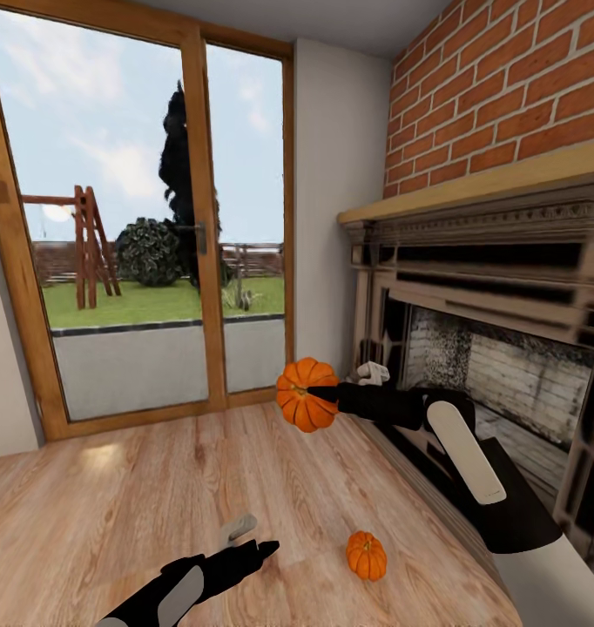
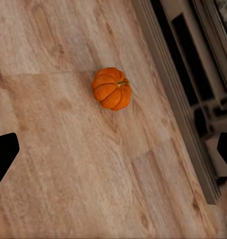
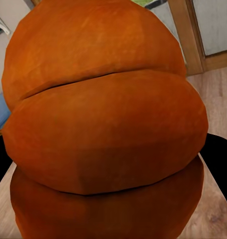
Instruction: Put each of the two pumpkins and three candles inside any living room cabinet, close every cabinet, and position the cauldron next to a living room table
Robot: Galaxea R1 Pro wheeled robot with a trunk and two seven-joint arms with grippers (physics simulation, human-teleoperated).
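Pumpkin (image 1: 304, 394) clamped in right gripper (image 1: 319, 394), above floor (image 1: 158, 505)

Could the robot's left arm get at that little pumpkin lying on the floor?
Probably yes. The left gripper is open and empty, low over the wooden floor, and the loose pumpkin lies beside it with only bare boards between them. The right gripper holds the other pumpkin higher up, out of the way.

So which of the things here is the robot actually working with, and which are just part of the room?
Part of the job:
- pumpkin in the right gripper, lifted off the floor
- second pumpkin, on the wooden floor

Just the room:
- brick fireplace
- glass doors
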